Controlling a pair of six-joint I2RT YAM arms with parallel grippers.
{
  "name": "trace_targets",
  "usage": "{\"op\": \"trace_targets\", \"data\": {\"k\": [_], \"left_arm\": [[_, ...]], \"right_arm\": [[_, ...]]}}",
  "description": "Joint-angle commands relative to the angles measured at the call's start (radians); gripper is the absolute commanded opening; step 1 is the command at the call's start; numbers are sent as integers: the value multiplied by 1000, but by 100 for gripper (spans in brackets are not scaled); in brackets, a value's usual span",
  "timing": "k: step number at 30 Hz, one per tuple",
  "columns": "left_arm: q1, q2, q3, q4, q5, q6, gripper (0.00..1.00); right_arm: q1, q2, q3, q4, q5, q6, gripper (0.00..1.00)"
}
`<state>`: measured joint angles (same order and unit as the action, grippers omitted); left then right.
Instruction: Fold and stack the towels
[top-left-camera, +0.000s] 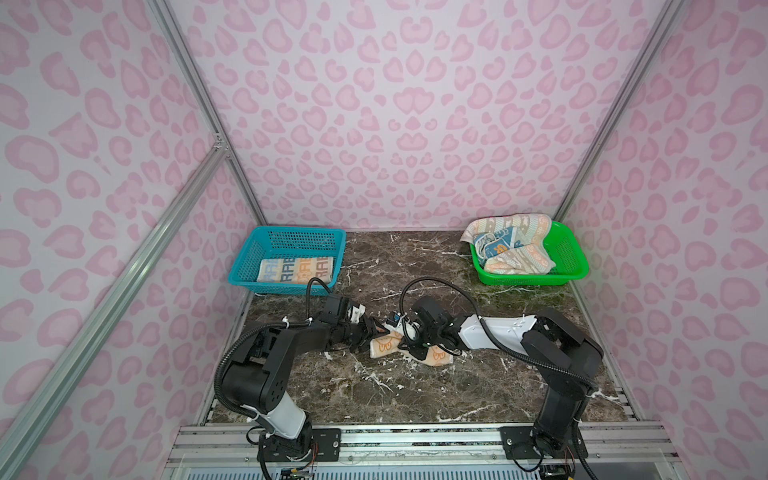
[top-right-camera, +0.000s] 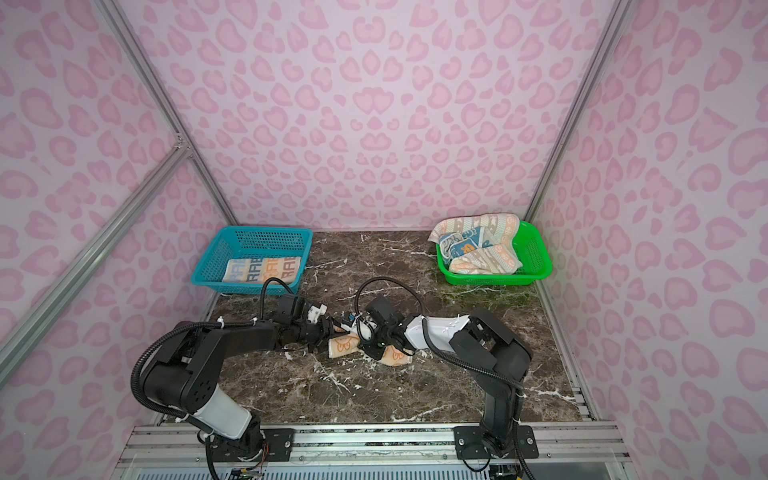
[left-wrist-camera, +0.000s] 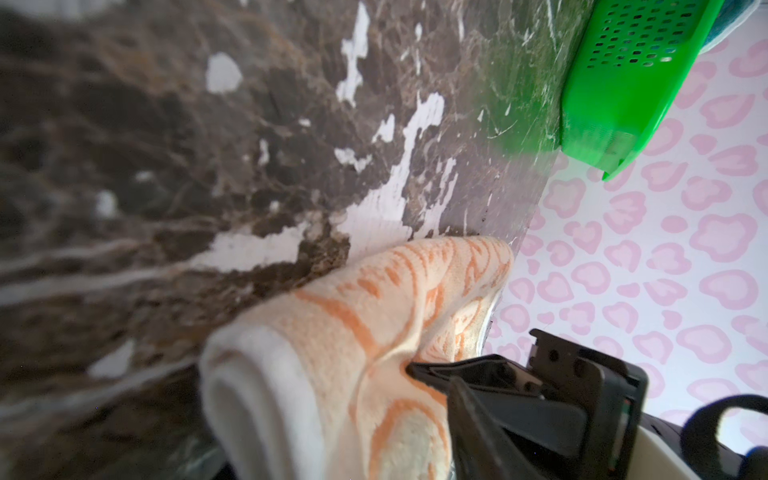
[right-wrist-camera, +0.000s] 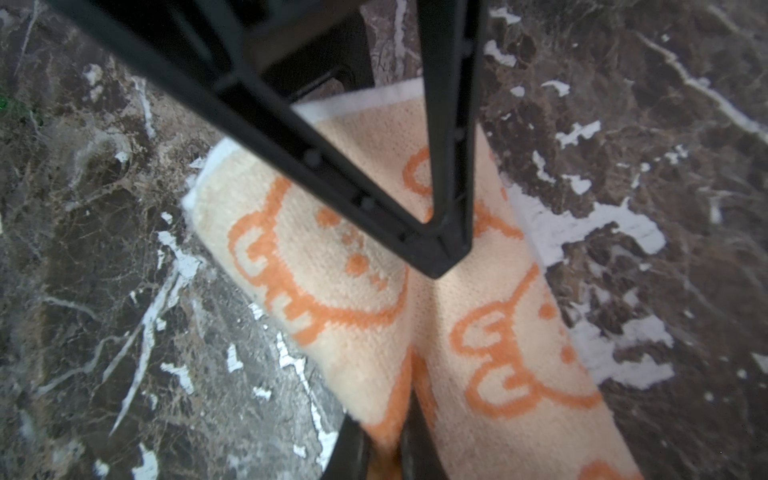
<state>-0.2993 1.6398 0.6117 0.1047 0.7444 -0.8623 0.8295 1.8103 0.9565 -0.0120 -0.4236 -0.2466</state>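
The cream towel (top-left-camera: 384, 345) (top-right-camera: 343, 345) with orange cartoon faces lies bunched in the middle of the marble table, held by my right gripper. My left gripper (top-left-camera: 375, 328) (right-wrist-camera: 440, 257) is closing on a crease of the cloth. My right gripper (top-left-camera: 407, 343) (right-wrist-camera: 399, 449) (left-wrist-camera: 411, 370) is shut on a pinched fold of the same towel (right-wrist-camera: 332, 270) (left-wrist-camera: 353, 332). A folded towel with orange and grey lettering (top-left-camera: 295, 269) lies in the blue basket (top-left-camera: 291, 239). A blue towel (top-left-camera: 496, 245) and a chevron-striped towel (top-left-camera: 523, 226) are heaped in the green basket (top-left-camera: 569, 257).
The blue basket stands at the back left and the green basket (left-wrist-camera: 615, 104) at the back right, both against the patterned wall. Bare marble table (top-left-camera: 374, 395) stretches in front of the grippers to the metal rail at the near edge.
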Motion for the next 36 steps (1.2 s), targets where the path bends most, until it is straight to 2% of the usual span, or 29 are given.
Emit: {"op": "trace_targets", "data": {"k": [1, 2, 4, 6, 11, 15, 16, 18, 22, 26, 36], "left_arm": [[-2, 12, 22, -54, -47, 1, 38], [-2, 10, 33, -61, -45, 7, 29], [-2, 4, 54, -87, -43, 25, 18], [0, -7, 87, -142, -54, 59, 4], [0, -30, 172, -270, -93, 159, 3], [0, -26, 312, -430, -144, 295, 4], [1, -20, 369, -489, -165, 345, 3], [1, -9, 480, -589, -208, 427, 3], [13, 27, 698, -734, -286, 564, 3], [60, 77, 887, -846, -309, 634, 3], [250, 200, 1226, -1005, -393, 749, 3]], "right_arm": [[1, -16, -19, 53, -13, 13, 15], [0, -22, -26, 66, -10, 25, 20], [1, -40, -44, 101, -6, 45, 33], [6, -76, -76, 148, 17, 64, 45], [7, -200, -126, 179, 117, 138, 78], [8, -285, -128, 140, 205, 202, 85], [11, -307, -134, 140, 229, 223, 94], [13, -345, -143, 139, 246, 258, 99], [31, -397, -154, 148, 335, 324, 99], [47, -409, -142, 149, 405, 341, 99], [53, -383, -97, 173, 418, 324, 99]]}}
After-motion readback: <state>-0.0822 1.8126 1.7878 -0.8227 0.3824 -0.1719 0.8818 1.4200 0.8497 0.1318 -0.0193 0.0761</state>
